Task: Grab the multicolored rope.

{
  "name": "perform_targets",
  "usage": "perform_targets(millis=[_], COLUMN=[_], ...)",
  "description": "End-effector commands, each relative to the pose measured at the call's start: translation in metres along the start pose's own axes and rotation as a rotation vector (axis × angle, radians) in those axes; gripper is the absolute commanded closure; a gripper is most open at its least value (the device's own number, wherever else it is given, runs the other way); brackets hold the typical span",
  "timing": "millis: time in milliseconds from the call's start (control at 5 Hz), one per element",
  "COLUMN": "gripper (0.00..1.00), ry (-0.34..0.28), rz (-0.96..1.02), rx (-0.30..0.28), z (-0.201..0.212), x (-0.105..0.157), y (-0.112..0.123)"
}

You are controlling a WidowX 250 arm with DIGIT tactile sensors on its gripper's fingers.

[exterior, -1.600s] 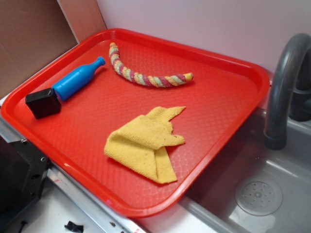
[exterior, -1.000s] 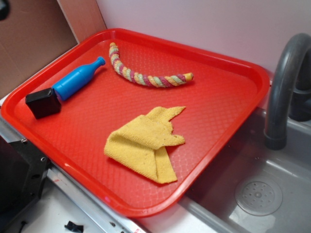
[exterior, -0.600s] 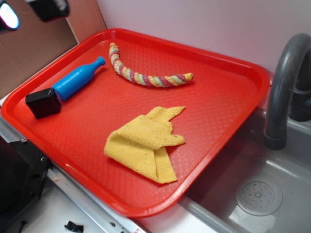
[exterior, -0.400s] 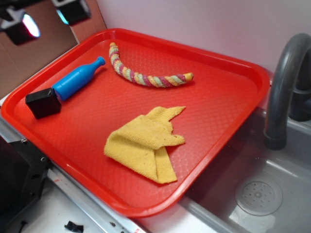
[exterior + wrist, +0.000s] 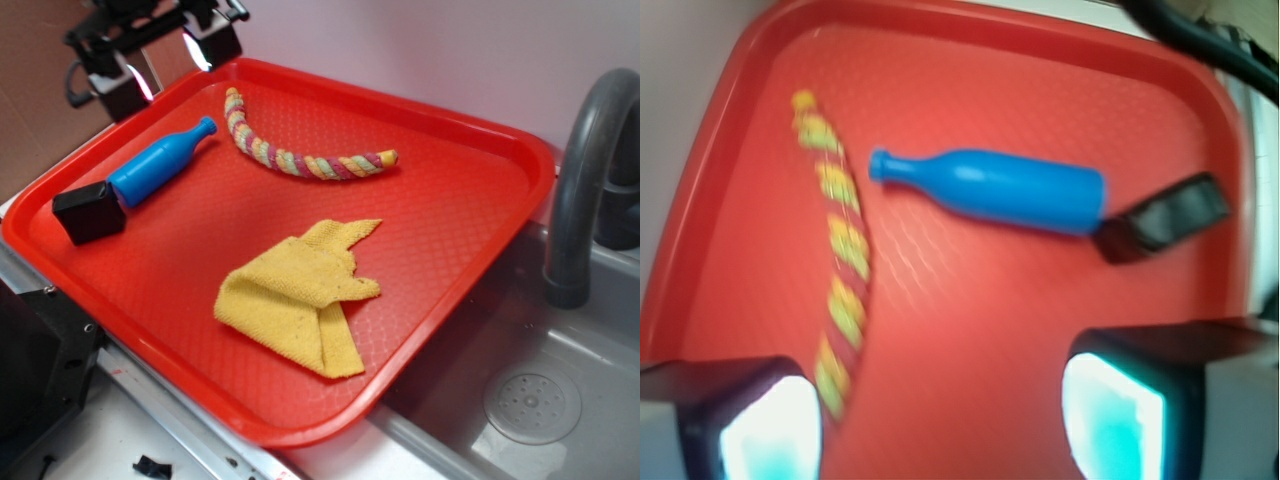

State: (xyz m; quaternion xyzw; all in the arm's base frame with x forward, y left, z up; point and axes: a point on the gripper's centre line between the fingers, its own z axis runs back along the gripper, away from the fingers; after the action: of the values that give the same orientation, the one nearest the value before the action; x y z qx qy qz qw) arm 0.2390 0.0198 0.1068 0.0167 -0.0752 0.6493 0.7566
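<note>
A red tray [image 5: 470, 230] is seen lying on a counter beside a grey sink [image 5: 520, 400] with a dark curved faucet [image 5: 585, 170]. The multicolored rope [image 5: 290, 150], twisted in pink, yellow, green and white, is laid in a gentle curve on the far part of the tray, free of everything else. A blue bottle [image 5: 160, 165] is laid on its side near the tray's left edge, its neck pointed toward the rope, and a small black box [image 5: 90, 212] is set just at its base; contact between them cannot be made out. A crumpled yellow cloth [image 5: 300, 295] is spread nearer the front, well apart from the rope. The end effector [image 5: 160, 50] is held above the tray's far left corner, its two fingers spread wide with nothing between them. In the blurred wrist view, the rope [image 5: 835, 250] is shown running down the left side, with the bottle [image 5: 1000, 190] and box [image 5: 1165, 215] to its right, and the fingers [image 5: 740, 420] framing the lower corners.
</note>
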Motion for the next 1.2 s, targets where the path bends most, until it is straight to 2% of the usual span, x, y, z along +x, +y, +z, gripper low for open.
perform_targets(millis=[0,200,600,800,1000], gripper=[0.0,0.0,0.0,1.0,1.0], ry=[-0.013,0.034,0.01,0.011,0.019], rz=[0.029,0.022,-0.017,-0.026,-0.007], rx=[-0.028,-0.054,-0.009,-0.009,-0.008], z=[-0.051,-0.066,-0.081,-0.084,-0.087], x=[0.015,0.012,-0.001,-0.004,-0.007], y=[-0.019,-0.028,-0.033,-0.034,-0.032])
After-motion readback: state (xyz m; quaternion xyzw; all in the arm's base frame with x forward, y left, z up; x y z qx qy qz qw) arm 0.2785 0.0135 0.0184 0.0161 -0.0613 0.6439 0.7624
